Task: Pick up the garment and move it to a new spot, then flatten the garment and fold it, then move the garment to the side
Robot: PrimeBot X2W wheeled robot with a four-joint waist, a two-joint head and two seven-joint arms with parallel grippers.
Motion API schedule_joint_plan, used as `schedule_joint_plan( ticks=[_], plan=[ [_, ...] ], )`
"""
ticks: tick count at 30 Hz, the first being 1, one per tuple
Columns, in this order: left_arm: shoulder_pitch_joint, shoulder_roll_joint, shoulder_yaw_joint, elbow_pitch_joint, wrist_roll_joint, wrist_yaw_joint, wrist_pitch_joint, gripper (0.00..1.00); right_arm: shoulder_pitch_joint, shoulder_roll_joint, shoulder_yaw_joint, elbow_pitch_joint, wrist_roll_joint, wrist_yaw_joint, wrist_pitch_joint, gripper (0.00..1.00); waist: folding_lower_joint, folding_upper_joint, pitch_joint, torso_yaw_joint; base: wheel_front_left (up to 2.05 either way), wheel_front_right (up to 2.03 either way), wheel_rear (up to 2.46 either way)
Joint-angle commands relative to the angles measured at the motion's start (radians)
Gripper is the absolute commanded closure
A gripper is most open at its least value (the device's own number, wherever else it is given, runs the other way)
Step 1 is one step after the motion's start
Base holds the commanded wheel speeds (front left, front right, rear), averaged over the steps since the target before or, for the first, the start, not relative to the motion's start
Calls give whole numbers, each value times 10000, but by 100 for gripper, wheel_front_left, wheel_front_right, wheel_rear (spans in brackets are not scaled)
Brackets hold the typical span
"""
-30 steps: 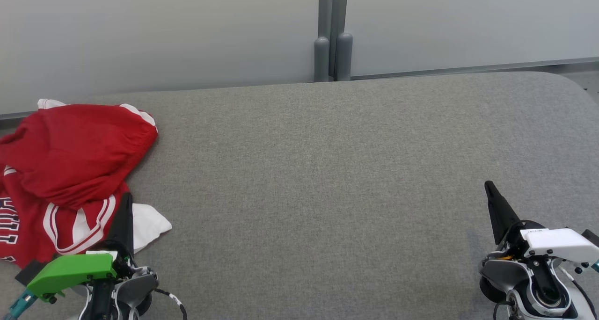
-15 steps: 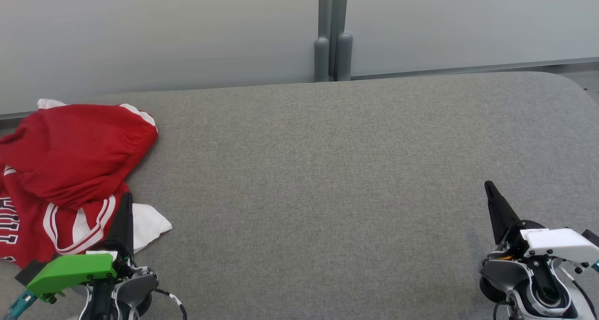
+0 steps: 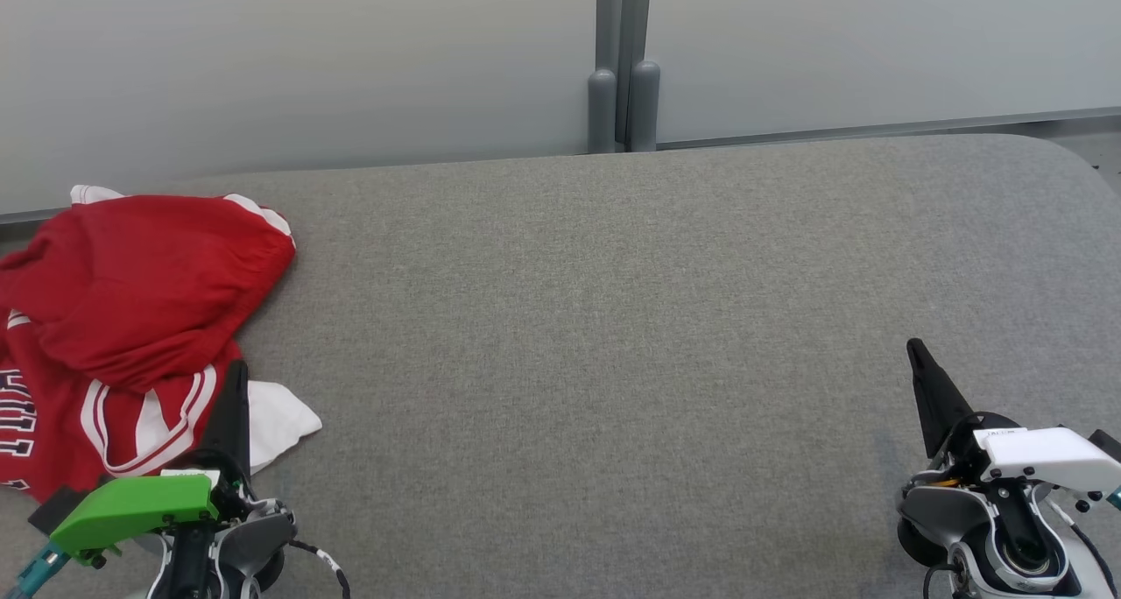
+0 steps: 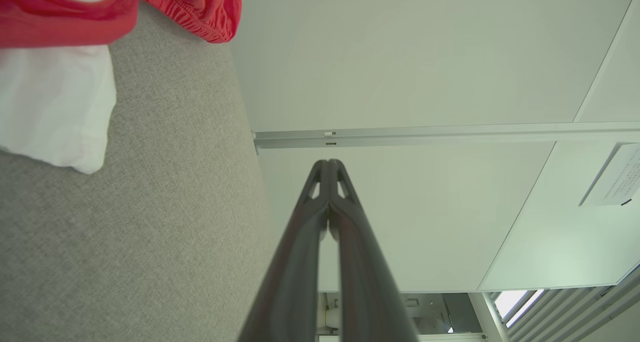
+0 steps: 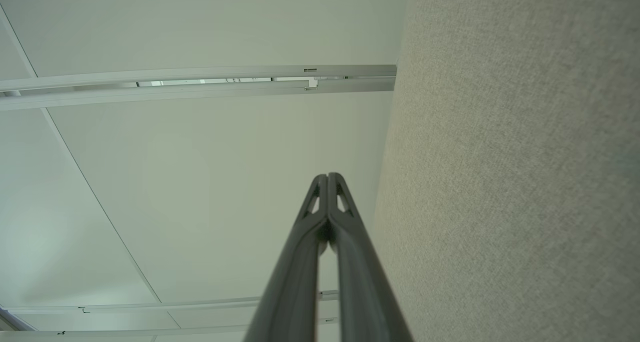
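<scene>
Just beside the clenched left tool [image 3: 236, 373] lies the red garment [image 3: 131, 292]; right tool [image 3: 916, 350], also clenched, well apart.

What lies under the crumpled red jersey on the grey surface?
A white piece of cloth sticks out from under the red jersey at its near edge, on the grey surface. How far it reaches beneath, or whether it belongs to the jersey, is covered.

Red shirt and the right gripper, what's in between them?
A white cloth beside the shirt, then bare grey cushion all the way to the right gripper, as the head view shows.
</scene>
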Motion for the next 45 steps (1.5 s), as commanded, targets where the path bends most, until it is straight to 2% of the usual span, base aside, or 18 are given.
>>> schedule_joint_plan(
  ticks=[1, 9, 10, 19, 26, 34, 45],
  plan=[
    [-129, 0, 32, -24, 6, -41, 43, 100, -100, -49, 2, 9, 42, 10, 12, 100, 0, 120, 0, 0, 0, 0, 0],
    [-129, 0, 32, -24, 6, -41, 43, 100, -100, -49, 2, 9, 42, 10, 12, 100, 0, 120, 0, 0, 0, 0, 0],
    [0, 0, 0, 0, 0, 0, 0, 0, 0, 0, 0, 0, 0, 0, 0, 0, 0, 0, 0, 0, 0, 0, 0],
    [290, -25, -227, 32, 8, 3, -242, 0, 277, 43, 201, 0, -111, -1, -233, 0, 0, 5, 4, 4, 0, 0, 0],
    [442, 19, -492, -69, 370, 0, -602, 0, 394, -107, 535, -112, -814, 0, -634, 0, 0, 12, 10, 10, 0, 0, 0],
    [579, 47, -619, -17, 1508, 21, -971, 0, 482, -185, 669, -308, -2844, 2, -1011, 0, 0, 19, 9, 26, 0, 0, 0],
    [850, -4, -639, -139, 3962, 104, -1445, 0, 715, -153, 695, -765, -6079, 4, -1505, 0, 0, 31, 5, 24, 0, 0, 0]
  ],
)
